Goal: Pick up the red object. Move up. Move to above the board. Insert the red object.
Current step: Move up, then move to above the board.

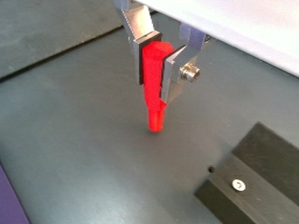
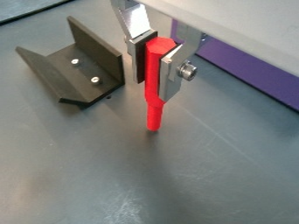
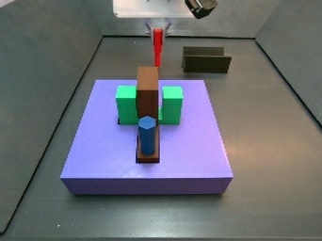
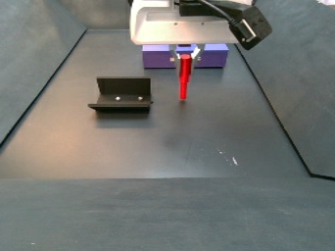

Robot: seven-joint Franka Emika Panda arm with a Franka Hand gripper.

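A: Where's the gripper (image 2: 159, 58) & what's it doing?

B: It's pointing straight down, w/ both silver fingers (image 1: 179, 70) pinching the upper end of the red object (image 1: 155, 87). That shows in both wrist views. The peg is hanging vertical below the pads, approx. half its length sticking out underneath, lower tip free of the dark floor (image 1: 82, 131).

A: And the arm?

B: Only the wrist is showing: a white housing (image 4: 179, 22) w/ a black camera mount on one side, sitting directly over the peg in a side view. The rest of the arm is running out of frame.

A: Peg vs. the board?

B: In a side view the red object (image 3: 158, 43) is hanging beyond the far end of the board (image 3: 147, 94), not over it. The brown bar is lying lengthwise on the purple slab (image 3: 113, 155), green blocks (image 3: 127, 104) standing on either side of it, & a blue hexagonal peg (image 3: 147, 135) is standing upright in its near end.

A: Anything else nearby?

B: The fixture (image 4: 121, 95) is standing on the floor beside the peg, apart from it; in a wrist view it's sitting (image 2: 73, 63) just next to the gripper, 2 pale screws visible on its base plate. Can't tell the exact gap between peg tip & floor.
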